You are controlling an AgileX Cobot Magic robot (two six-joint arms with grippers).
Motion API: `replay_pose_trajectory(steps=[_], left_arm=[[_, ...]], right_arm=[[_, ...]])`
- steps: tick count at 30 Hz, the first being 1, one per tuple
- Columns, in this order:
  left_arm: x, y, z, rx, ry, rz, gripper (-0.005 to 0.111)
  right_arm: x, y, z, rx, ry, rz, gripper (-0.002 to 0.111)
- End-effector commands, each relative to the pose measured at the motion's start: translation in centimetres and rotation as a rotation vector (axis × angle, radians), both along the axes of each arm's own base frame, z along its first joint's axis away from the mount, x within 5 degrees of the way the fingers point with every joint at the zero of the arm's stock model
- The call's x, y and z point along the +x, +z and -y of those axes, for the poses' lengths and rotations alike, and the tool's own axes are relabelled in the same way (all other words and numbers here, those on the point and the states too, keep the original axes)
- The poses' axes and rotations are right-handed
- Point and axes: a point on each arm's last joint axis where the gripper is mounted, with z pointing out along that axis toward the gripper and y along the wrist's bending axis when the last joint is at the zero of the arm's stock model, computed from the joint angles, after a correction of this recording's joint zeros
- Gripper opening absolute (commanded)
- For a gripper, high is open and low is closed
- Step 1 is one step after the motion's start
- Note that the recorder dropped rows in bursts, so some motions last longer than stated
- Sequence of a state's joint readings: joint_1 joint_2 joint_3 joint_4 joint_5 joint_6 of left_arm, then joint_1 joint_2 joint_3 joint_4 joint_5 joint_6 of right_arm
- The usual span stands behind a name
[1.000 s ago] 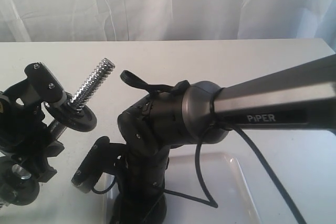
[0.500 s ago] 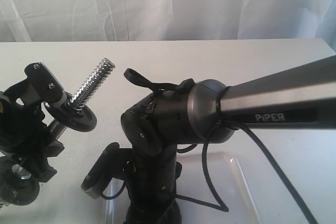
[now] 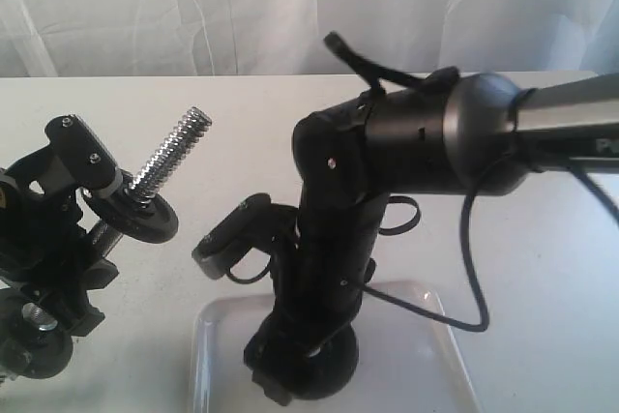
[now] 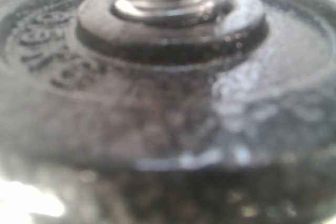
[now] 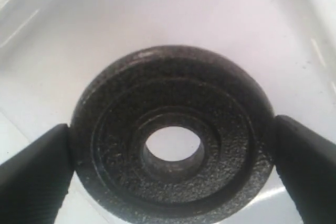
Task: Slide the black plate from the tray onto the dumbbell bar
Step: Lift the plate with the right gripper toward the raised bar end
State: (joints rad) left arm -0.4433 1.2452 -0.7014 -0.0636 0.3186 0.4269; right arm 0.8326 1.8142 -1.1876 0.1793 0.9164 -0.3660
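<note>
A pale curtain (image 3: 290,7) hangs behind a white tabletop (image 3: 290,123), and the tray (image 3: 426,355) sits at its near edge under the right arm. The black plate (image 5: 115,135) is held above the tray. The right fingers (image 5: 31,177) are open only as wide as the plate and press its rim from two opposite sides, with its hole facing the wrist camera. It hangs clear of the tray floor. Off to the left and higher, the left fingers (image 3: 77,147) appear clamped on the dumbbell bar (image 3: 169,154), though the grip itself is mostly hidden. The bar's long axis is tilted, and its free threaded end points up and toward the right arm. A smaller black disc (image 3: 135,218) sits on the bar below that thread. The right arm is the one at the plate. Its next move likely calls for lifting the plate higher and tipping it so the hole's axis lines up with the slanted bar, then carrying it left onto the threaded tip.
</note>
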Motion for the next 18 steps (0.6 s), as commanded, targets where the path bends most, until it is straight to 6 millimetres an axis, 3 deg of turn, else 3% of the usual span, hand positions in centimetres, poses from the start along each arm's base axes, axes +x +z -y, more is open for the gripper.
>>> replay_pose_trajectory(steps=[1,7,18], left_arm=[[2.2,4.7,0.5,-0.198,0.063,0.431,0.0],[2.1,4.5,0.5,-0.195,0.065,0.407,0.0],[2.0,4.3,0.5,-0.187,0.064,0.378,0.0]], right_arm=[[0.0,3.7,1.1,0.121,-0.045,0.02,0.0],[-0.8,7.4,2.2,0.273,-0.062,-0.002,0.0],[-0.2,11.4,5.0,0.462,-0.114,0.038,0.0]])
